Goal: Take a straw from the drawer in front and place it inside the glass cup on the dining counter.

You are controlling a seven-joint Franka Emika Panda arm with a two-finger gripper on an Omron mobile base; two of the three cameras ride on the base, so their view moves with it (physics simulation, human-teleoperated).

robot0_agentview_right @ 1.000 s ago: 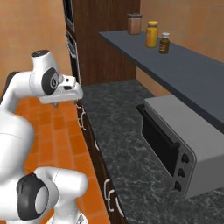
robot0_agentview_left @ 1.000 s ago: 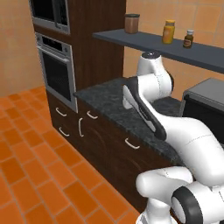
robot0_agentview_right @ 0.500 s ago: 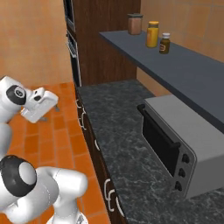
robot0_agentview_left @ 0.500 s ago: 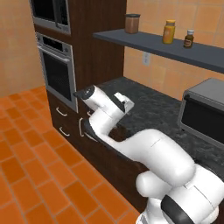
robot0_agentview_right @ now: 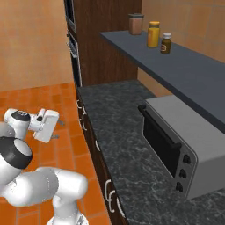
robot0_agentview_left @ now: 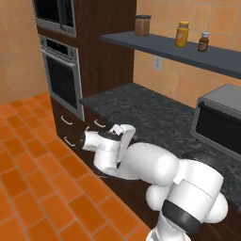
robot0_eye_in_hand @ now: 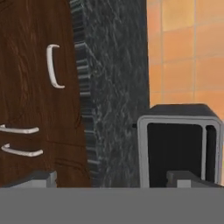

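Note:
My gripper (robot0_agentview_right: 57, 130) hangs out in front of the dark wood cabinet fronts, a little above the level of the black speckled counter (robot0_agentview_left: 141, 110). Its jaws are open and hold nothing. The hand view is rolled on its side. In it the two fingertips (robot0_eye_in_hand: 38, 178) rise at the bottom, and a drawer front (robot0_eye_in_hand: 30, 61) with a curved silver handle (robot0_eye_in_hand: 52, 65) lies ahead, still some way off. From the left base camera, my gripper (robot0_agentview_left: 126, 131) sits close to the cabinet face, beside a drawer handle (robot0_agentview_left: 99, 124). The straw, the glass cup and the dining counter are out of view.
A grey toaster oven (robot0_agentview_right: 176, 140) stands on the black counter. Above it a dark shelf (robot0_agentview_left: 179, 49) carries three jars. A tall oven stack (robot0_agentview_left: 59, 80) closes the left end. Two cabinet door handles (robot0_eye_in_hand: 19, 140) lie near the drawer. Orange tiled floor (robot0_agentview_left: 33, 179) lies open to the left.
The arm has swung down from above the counter to out in front of the cabinet fronts, and the hand has turned toward them. The jaws have stayed open.

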